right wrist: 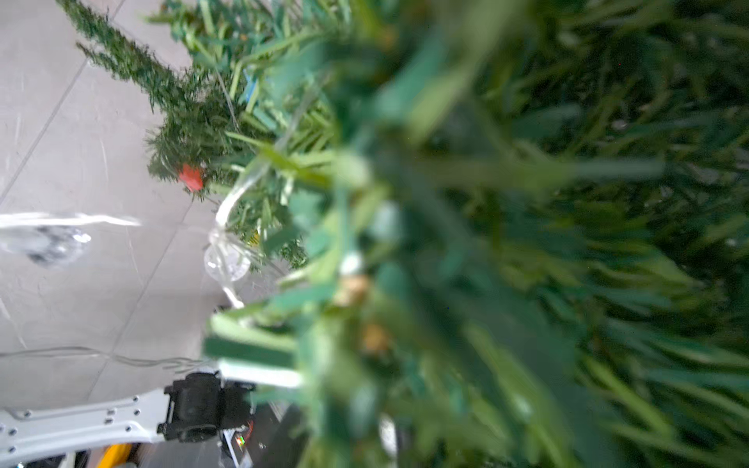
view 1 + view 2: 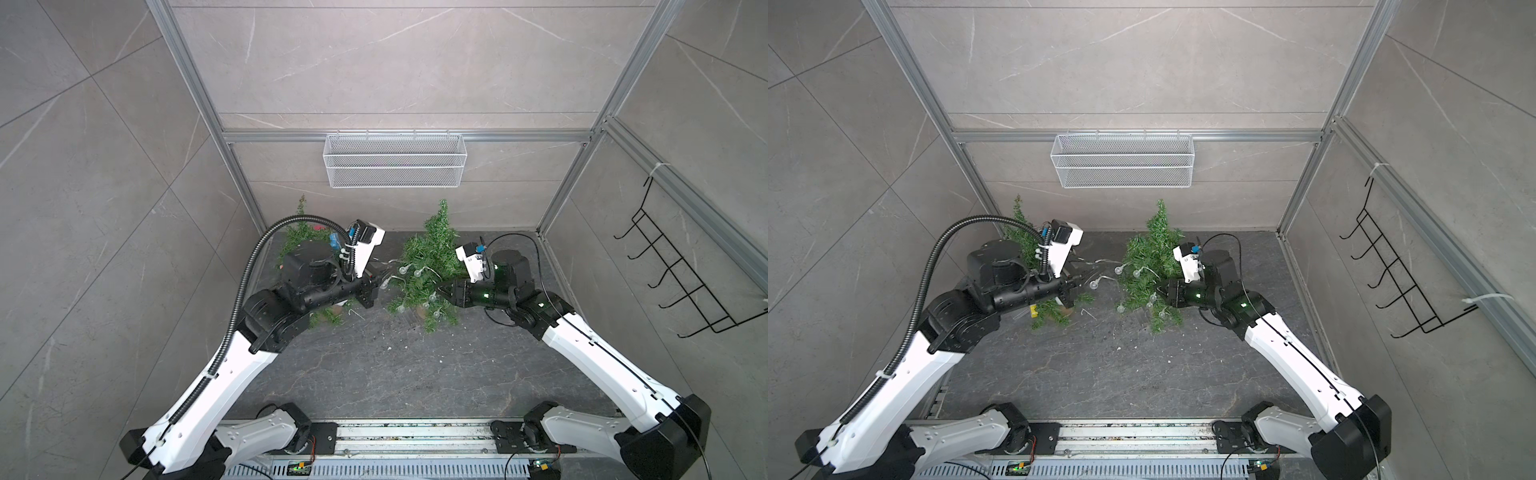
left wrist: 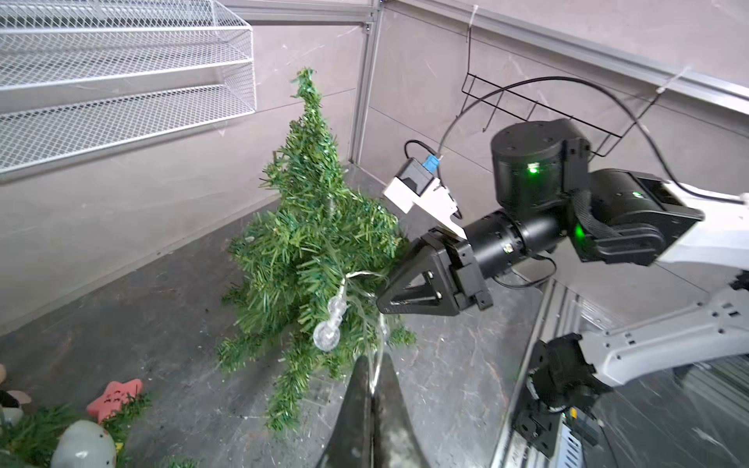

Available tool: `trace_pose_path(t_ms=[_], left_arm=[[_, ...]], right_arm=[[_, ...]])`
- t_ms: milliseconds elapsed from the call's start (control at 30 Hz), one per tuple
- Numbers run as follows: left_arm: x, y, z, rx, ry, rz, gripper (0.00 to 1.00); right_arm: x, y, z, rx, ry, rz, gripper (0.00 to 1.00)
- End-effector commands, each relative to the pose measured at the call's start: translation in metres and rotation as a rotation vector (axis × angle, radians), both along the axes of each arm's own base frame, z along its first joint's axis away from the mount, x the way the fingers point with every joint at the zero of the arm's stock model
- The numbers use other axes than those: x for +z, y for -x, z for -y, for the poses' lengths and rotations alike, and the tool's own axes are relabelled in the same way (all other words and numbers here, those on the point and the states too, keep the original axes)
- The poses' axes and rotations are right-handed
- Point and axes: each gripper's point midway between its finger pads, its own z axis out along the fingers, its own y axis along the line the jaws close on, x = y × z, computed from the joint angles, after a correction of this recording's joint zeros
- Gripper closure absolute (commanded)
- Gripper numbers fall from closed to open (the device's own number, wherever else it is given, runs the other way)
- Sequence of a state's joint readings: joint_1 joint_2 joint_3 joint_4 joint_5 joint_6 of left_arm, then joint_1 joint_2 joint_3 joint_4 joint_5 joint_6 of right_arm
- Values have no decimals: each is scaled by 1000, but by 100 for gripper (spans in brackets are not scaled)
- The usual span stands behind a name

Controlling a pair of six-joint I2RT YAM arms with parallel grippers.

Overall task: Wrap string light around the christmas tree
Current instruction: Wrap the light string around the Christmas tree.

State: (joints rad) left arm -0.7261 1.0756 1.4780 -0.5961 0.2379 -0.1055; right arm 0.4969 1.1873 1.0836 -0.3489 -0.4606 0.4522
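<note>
Where the white wire-mesh basket (image 2: pixel 395 160) is hung from the back rail, only its own mesh floor and walls are seen through the open top. Below it, on the dark marbled tabletop (image 2: pixel 374 374), the christmas tree (image 2: pixel 434 257) is stood right of centre, its long axis roughly upright and its tip pointed up, toward the basket in both top views. The string light (image 3: pixel 326 336), clear round bulbs on a clear wire, is draped over the lower branches, and a length of it is led off the tree to the left gripper (image 3: pixel 372 360), whose jaws are seen clenched on the wire in the left wrist view. The right gripper (image 3: pixel 385 302) is set against the foliage low on the opposite side. Its jaws are parted, and the right wrist view is filled with blurred needles. A second small tree (image 2: pixel 300 237) is partly hidden behind the left arm.
</note>
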Motion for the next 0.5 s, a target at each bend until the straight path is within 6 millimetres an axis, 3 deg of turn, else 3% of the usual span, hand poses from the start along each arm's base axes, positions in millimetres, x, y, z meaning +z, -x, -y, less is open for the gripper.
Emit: trace_pose_path(t_ms=[0, 67, 167, 233, 367, 467], left_arm=[[-28, 3, -4, 9, -74, -101, 100], [-36, 12, 4, -57, -70, -131, 100], [-93, -22, -9, 110, -268, -209, 100], [-105, -25, -6, 103, -304, -241, 100], [-66, -23, 12, 49, -143, -188, 100], [-7, 15, 28, -135, 59, -142, 100]], right_arm=[[-7, 12, 1, 39, 32, -18, 58], [-10, 16, 2, 45, 45, -31, 55], [-15, 21, 1, 44, 66, -34, 54], [-14, 22, -3, 43, 83, -17, 55], [-8, 27, -13, 59, 106, 21, 56], [-12, 26, -9, 27, 143, 34, 57]])
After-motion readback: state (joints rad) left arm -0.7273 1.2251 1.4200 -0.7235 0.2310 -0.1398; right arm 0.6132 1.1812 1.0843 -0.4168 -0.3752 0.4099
